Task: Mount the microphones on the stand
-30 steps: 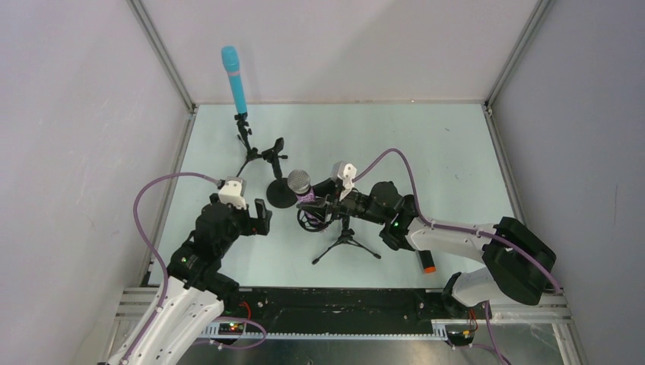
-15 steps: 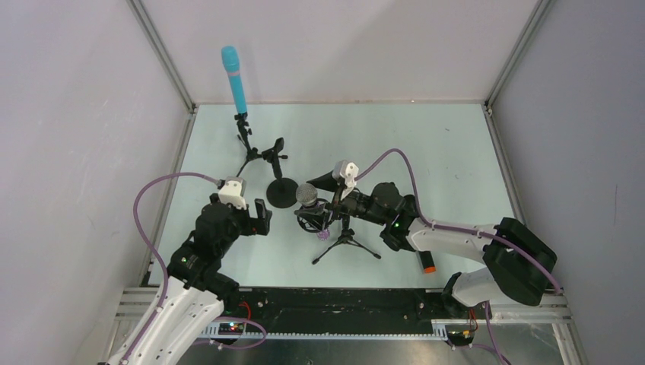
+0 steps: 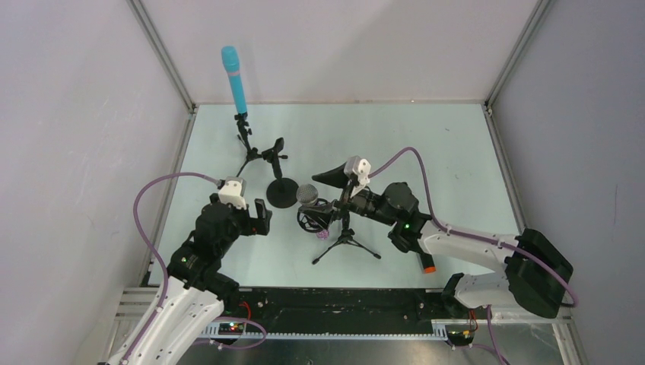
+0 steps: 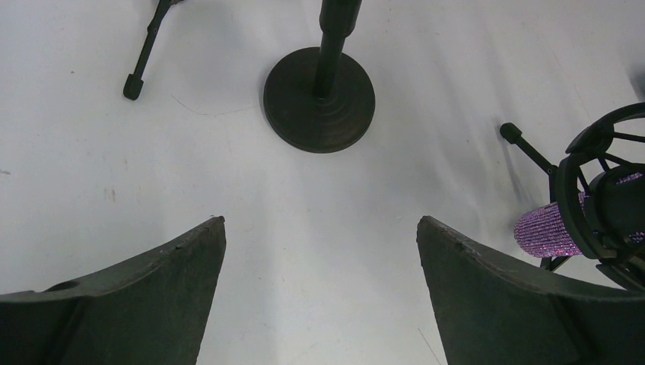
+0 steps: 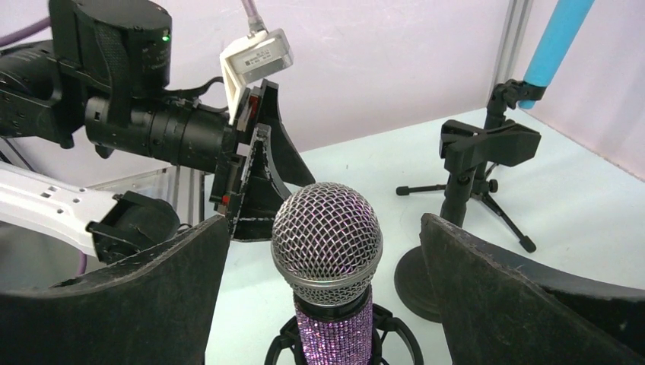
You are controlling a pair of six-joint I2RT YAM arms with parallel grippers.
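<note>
The purple glitter microphone (image 5: 335, 323) with its silver mesh head (image 3: 307, 195) sits in the black shock mount (image 3: 313, 220) of a small tripod stand (image 3: 346, 243). My right gripper (image 5: 323, 218) is open, and its fingers (image 5: 152, 296) stand either side of the mesh head without touching it. The light blue microphone (image 3: 234, 80) stands upright in a tripod stand (image 3: 245, 144) at the back left. An orange end of the black microphone (image 3: 429, 268) shows under my right arm. My left gripper (image 3: 262, 218) hangs open and empty left of the shock mount.
A round-base stand (image 3: 280, 192) with an empty clip (image 3: 275, 147) stands between the two tripods; its base (image 4: 319, 99) lies ahead of my left gripper (image 4: 319, 228). White walls with metal posts enclose the table on three sides.
My right gripper has opened and let go of the purple microphone, which dropped into the shock mount. The right arm has drawn back a little to the right. The left arm has not moved.
</note>
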